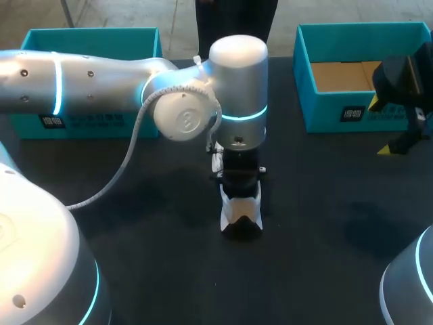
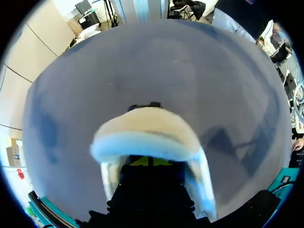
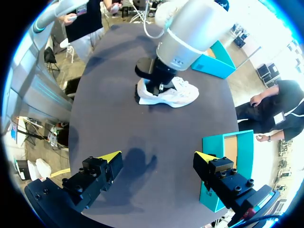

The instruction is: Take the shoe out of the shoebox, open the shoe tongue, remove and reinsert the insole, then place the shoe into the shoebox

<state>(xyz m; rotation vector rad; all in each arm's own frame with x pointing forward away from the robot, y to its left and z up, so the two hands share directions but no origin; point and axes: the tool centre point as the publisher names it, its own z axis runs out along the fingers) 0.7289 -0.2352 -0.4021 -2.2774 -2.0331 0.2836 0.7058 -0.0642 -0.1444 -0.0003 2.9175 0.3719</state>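
Observation:
A white shoe (image 1: 241, 211) stands upright on its sole in the middle of the dark table (image 1: 135, 230). My left arm comes across from the left and points straight down onto it. In the left wrist view the left gripper (image 2: 151, 162) has its yellow tips pressed together, down inside the shoe's (image 2: 142, 135) opening; whether anything is pinched between them is hidden. From the right wrist view, the shoe (image 3: 176, 94) lies well ahead of my right gripper (image 3: 156, 157), which is open and holds nothing. That right gripper (image 1: 389, 128) hangs at the table's right edge.
An open teal shoebox (image 1: 365, 108) with a brown cardboard floor stands at the back right, close to the right gripper; it is the shoebox (image 3: 227, 161) beside the right finger. A second teal box (image 1: 88, 74) stands at the back left, behind the left arm.

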